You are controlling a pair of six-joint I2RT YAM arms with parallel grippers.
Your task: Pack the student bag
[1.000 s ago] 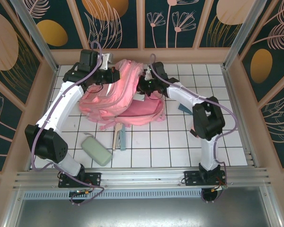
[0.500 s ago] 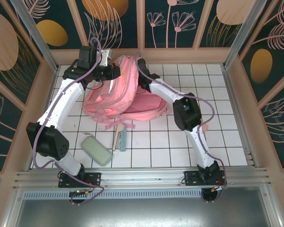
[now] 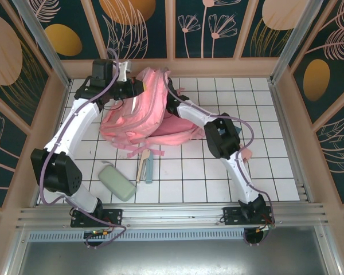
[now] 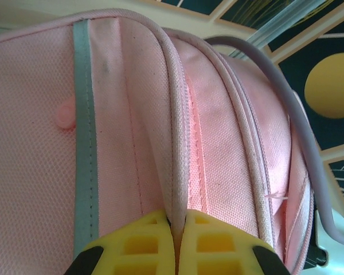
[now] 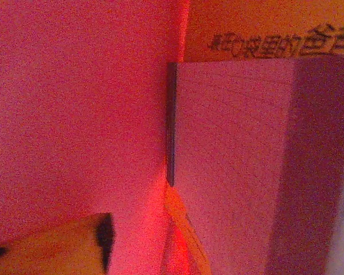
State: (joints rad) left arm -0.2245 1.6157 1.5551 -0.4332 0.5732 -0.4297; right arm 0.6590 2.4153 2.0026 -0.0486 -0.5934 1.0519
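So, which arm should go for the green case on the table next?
Right, probably. The left gripper is shut on the student bag seam, propping it up; the right arm reaches into the bag and could withdraw toward the green case.

The student bag (image 3: 143, 114) is soft pink, with a pale grey-blue strip (image 4: 85, 143) and pink piping. The table (image 3: 264, 166) is white, gridded with thin dark lines. The walls (image 3: 218, 23) are dark teal, patterned with gold ovals and pale line-drawn flowers and leaves. The left arm (image 3: 74, 129) and right arm (image 3: 192, 114) are white with black joints and lilac cables (image 4: 298, 129). The left gripper (image 4: 176, 240) has yellow fingers (image 4: 139, 247). A case (image 3: 117, 182) on the tiles is pale green.
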